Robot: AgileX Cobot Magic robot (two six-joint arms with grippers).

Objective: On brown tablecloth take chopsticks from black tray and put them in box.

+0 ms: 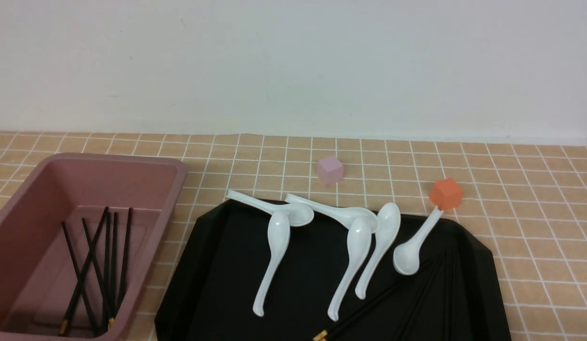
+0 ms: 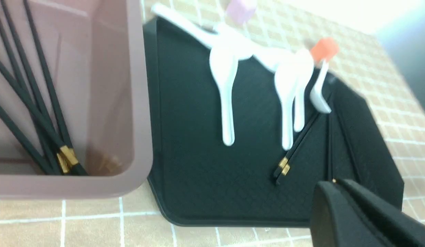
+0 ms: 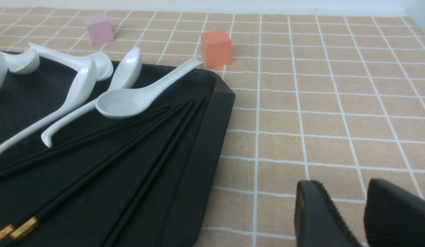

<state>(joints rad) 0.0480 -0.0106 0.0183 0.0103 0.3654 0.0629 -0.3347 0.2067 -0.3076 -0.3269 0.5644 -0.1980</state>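
The black tray [image 1: 217, 284] lies on the brown tablecloth [image 1: 535, 237]. Several black chopsticks [image 1: 369, 304] lie at its right side, also in the right wrist view [image 3: 130, 147]. The pink box [image 1: 177, 180] stands left of the tray and holds several chopsticks [image 1: 106, 265]. Neither gripper shows in the front view. In the left wrist view my left gripper [image 2: 334, 181] is at the tray's near right edge, jaws together and empty. My right gripper [image 3: 344, 185] is open and empty over the cloth, right of the tray [image 3: 212, 137].
Several white soup spoons [image 1: 274, 255] lie across the tray's far half, one touching the chopsticks. A pink cube [image 1: 330, 169] and an orange cube [image 1: 446, 193] sit on the cloth behind the tray. A white wall closes the far side.
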